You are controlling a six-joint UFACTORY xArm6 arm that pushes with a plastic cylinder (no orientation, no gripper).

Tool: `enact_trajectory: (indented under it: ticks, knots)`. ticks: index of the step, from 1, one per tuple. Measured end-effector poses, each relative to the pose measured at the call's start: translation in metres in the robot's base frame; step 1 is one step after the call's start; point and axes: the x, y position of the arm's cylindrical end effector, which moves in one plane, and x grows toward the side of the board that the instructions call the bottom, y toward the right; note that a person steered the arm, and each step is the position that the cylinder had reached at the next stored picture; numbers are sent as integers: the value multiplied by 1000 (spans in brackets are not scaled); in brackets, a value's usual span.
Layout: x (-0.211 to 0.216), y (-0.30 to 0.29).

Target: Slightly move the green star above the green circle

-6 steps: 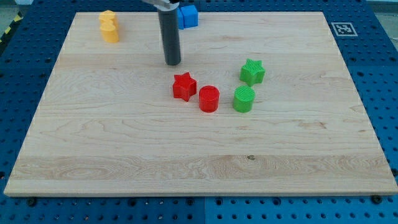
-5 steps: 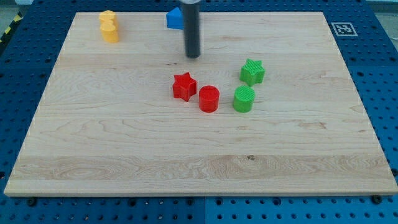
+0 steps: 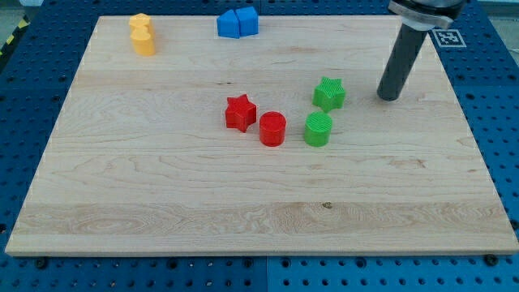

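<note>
The green star point(image 3: 329, 93) sits right of the board's middle, just above and slightly right of the green circle point(image 3: 318, 129); the two are close but apart. My tip point(image 3: 389, 96) rests on the board to the right of the green star, about level with it, with a clear gap between them.
A red star point(image 3: 240, 112) and a red circle point(image 3: 272, 128) lie left of the green circle. Two blue blocks point(image 3: 237, 22) sit at the top edge, two yellow blocks point(image 3: 142, 34) at the top left. The wooden board point(image 3: 162, 203) lies on a blue perforated table.
My tip has swept from above the red star, left of the green blocks, across to the right of the green star. No block has moved.
</note>
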Motion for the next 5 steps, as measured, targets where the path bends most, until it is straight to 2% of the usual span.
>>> enact_trajectory:
  ticks: [2, 5]
  knots:
    - [18, -51]
    - [28, -45]
